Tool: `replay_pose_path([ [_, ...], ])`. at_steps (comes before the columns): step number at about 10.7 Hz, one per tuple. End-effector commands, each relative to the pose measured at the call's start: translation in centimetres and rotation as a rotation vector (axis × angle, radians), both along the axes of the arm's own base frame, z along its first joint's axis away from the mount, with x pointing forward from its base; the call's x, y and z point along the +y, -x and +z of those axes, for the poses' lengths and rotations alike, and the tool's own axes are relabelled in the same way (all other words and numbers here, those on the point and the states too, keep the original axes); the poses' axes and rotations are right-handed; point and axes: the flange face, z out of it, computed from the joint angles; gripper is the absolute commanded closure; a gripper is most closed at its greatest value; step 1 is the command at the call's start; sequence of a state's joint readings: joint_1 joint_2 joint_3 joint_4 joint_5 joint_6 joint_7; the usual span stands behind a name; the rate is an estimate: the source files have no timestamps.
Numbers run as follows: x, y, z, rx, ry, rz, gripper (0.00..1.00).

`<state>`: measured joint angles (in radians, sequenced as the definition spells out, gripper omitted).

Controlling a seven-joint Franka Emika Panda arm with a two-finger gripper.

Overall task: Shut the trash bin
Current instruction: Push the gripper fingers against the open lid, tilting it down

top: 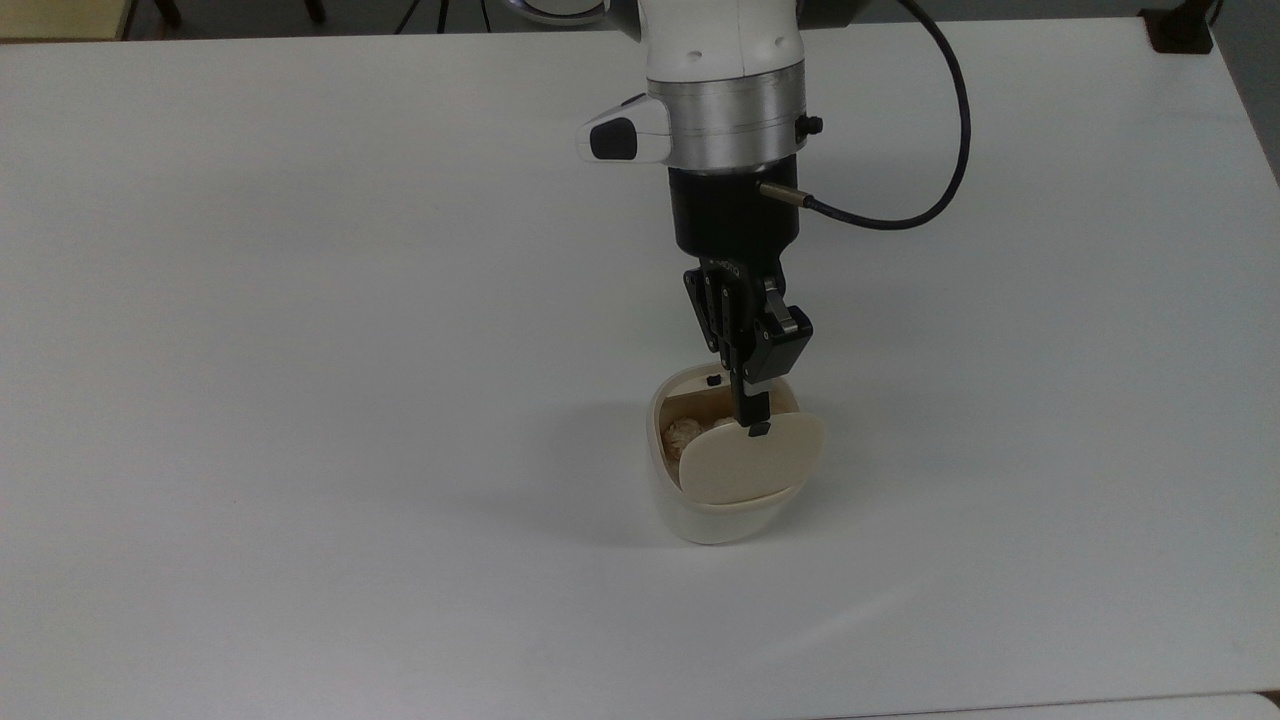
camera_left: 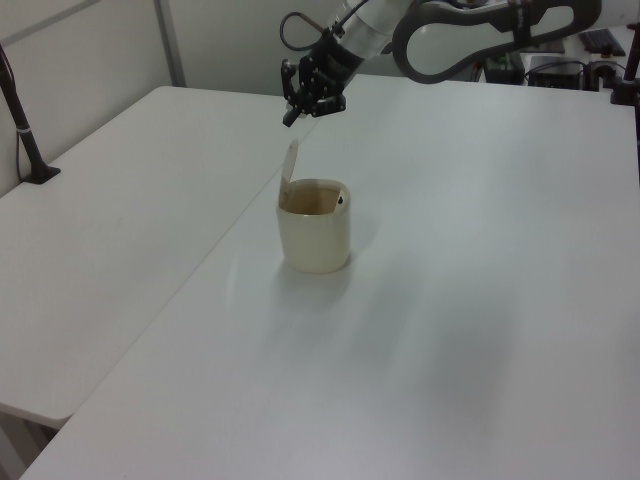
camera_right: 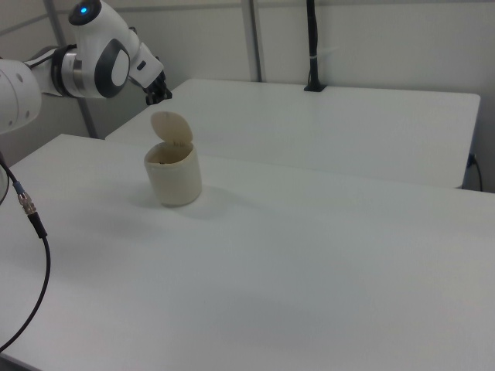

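The cream-white trash bin [top: 715,510] stands on the white table, near the front middle in the top view. Its flat beige lid [top: 750,462] is swung up and stands nearly upright on its hinge, leaving the bin open. A small black mark [top: 759,429] sits at the lid's top edge. Something crumpled and pale [top: 681,436] lies inside. My gripper [top: 756,410] hangs over the opening, its fingers together and holding nothing. The left view shows the gripper [camera_left: 290,117] a short gap above the lid [camera_left: 291,163], apart from it, with the bin [camera_left: 316,243] below. In the right view the gripper [camera_right: 160,97] sits up-left of the lid [camera_right: 172,128].
A black cable [top: 935,160] loops off the wrist on the top view's right. A black post [camera_left: 24,130] is clamped to the neighbouring table on the left view's left, and the same post [camera_right: 311,46] stands at the far table edge in the right view.
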<state>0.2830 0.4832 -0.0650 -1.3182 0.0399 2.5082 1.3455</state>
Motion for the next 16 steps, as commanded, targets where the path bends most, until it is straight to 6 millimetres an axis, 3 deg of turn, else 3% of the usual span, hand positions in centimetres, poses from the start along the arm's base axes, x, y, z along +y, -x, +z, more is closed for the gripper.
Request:
replay_pose_path([
  [1, 1.0, -1.2, -1.3, -0.071, -0.017, -0.018, 1.00],
  [7, 2.6, -1.1, -4.3, -0.031, 0.014, 0.014, 1.00],
  [16, 1.0, 1.7, -4.5, 0.053, 0.125, 0.090, 1.00],
])
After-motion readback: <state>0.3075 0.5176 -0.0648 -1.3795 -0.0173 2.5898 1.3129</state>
